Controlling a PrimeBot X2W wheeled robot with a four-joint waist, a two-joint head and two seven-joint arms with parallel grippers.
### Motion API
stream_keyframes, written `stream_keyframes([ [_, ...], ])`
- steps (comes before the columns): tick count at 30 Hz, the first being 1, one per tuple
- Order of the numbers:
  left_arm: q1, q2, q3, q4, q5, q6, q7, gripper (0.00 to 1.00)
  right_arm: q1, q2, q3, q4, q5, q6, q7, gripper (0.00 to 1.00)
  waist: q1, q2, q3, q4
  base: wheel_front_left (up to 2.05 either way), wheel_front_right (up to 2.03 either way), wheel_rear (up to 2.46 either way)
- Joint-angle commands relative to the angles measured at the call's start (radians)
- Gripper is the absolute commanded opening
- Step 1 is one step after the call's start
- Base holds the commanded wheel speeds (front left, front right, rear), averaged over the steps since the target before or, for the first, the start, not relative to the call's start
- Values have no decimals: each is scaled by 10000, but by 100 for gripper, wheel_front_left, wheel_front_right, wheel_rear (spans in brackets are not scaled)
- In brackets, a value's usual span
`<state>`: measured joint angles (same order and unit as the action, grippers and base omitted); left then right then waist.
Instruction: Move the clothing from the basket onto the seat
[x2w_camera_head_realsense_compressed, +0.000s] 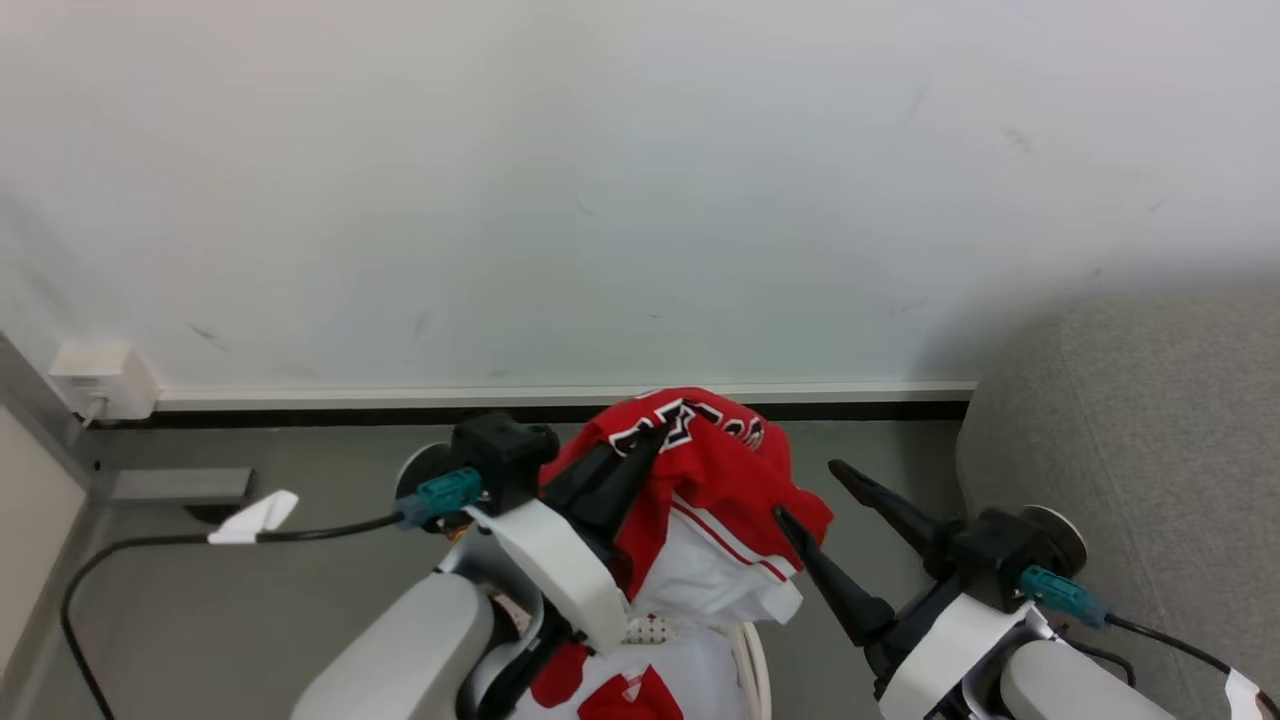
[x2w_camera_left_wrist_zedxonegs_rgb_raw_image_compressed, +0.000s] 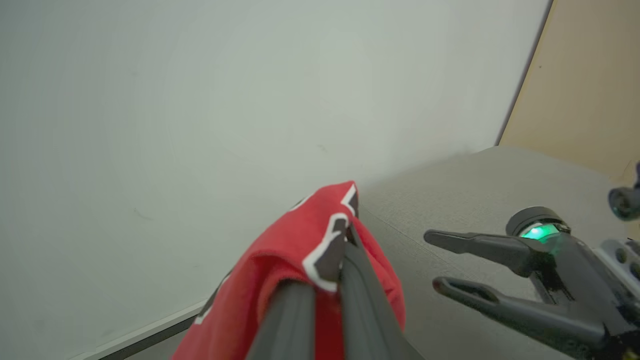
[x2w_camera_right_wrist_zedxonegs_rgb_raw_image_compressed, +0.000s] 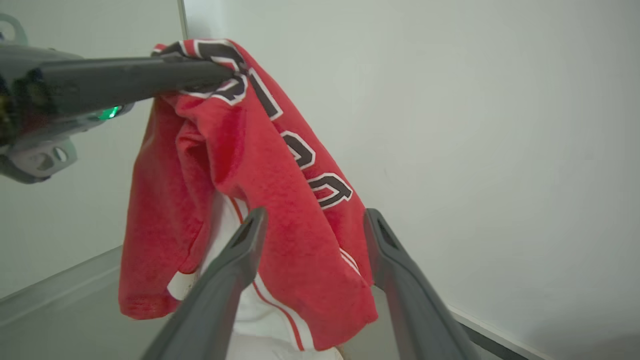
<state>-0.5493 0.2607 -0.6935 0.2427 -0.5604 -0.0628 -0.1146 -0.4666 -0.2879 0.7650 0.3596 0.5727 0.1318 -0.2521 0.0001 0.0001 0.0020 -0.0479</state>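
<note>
red clothing (x2w_camera_head_realsense_compressed: 720, 480) aloft, pinched in the closed left gripper (x2w_camera_head_realsense_compressed: 660, 435); right gripper (x2w_camera_head_realsense_compressed: 806, 490) spread wide beside it, perhaps touching

Left arm (x2w_camera_head_realsense_compressed: 400, 650) raised, jaws pinched tight together, right arm (x2w_camera_head_realsense_compressed: 1070, 690) beside it, jaws spread wide

The jersey (x2w_camera_head_realsense_compressed: 720, 480) hung from the left claw (x2w_camera_head_realsense_compressed: 660, 435) crowds the spread right claw (x2w_camera_head_realsense_compressed: 806, 488), the sofa (x2w_camera_head_realsense_compressed: 1150, 450) blocks the right, the wall (x2w_camera_head_realsense_compressed: 640, 200) closes the front, and bare floor (x2w_camera_head_realsense_compressed: 300, 580) lies free at left, crossed by a cable (x2w_camera_head_realsense_compressed: 150, 543).
</note>
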Motion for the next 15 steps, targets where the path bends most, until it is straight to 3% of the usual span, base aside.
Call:
stream_keyframes([
  [1, 141, -66, -42, -10, 87, -58, 14, 0, -349, -151, 411, 121, 328, -21, 52, 100, -1, -1, -18, 165, 0, 0, 0],
  [10, 26, -502, -754, -126, 196, -272, 46, 0, -1859, -904, 3348, 731, 2555, -21, 806, 100, -1, -1, -125, 991, 0, 0, 0],
  [15, -76, -669, -1062, -158, 168, -380, 119, 0, -2315, -813, 4351, 1125, 3479, -21, 633, 100, -1, -1, -204, 1444, 0, 0, 0],
])
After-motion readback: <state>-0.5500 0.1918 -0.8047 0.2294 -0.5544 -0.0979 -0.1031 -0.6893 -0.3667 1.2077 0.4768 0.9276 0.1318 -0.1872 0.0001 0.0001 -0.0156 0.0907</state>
